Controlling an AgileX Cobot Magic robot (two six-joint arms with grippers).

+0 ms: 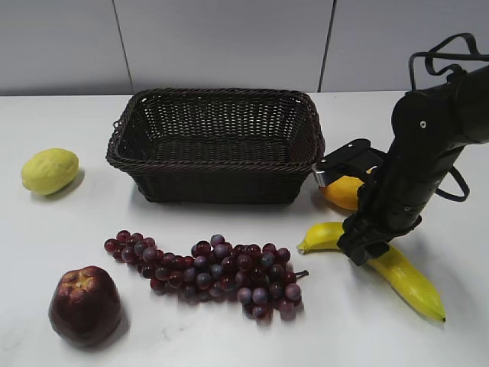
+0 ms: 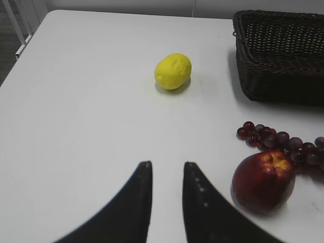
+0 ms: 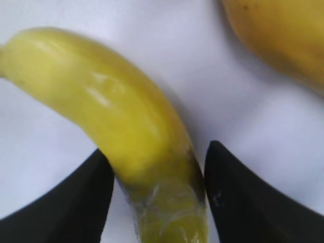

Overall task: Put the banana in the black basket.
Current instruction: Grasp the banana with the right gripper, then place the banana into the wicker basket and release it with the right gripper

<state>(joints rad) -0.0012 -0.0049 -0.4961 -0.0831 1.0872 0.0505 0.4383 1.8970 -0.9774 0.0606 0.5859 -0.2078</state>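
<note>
The banana [image 1: 409, 279] lies on the white table to the right of and in front of the black basket [image 1: 214, 183], its stem end pointing left towards the grapes. My right gripper [image 1: 367, 248] comes down over the banana's middle. In the right wrist view the two black fingers [image 3: 157, 152] press against both sides of the banana [image 3: 126, 111], which rests on the table. The basket holds nothing. My left gripper [image 2: 167, 164] is open and empty above bare table on the left; it does not show in the exterior view. The basket [image 2: 278, 71] also shows in the left wrist view.
An orange-yellow mango [image 1: 344, 191] sits between the basket's right end and the banana, close behind my right arm. A bunch of dark red grapes [image 1: 214, 271] lies in front of the basket. A red apple [image 1: 84, 304] is at front left, a lemon [image 1: 50, 170] at left.
</note>
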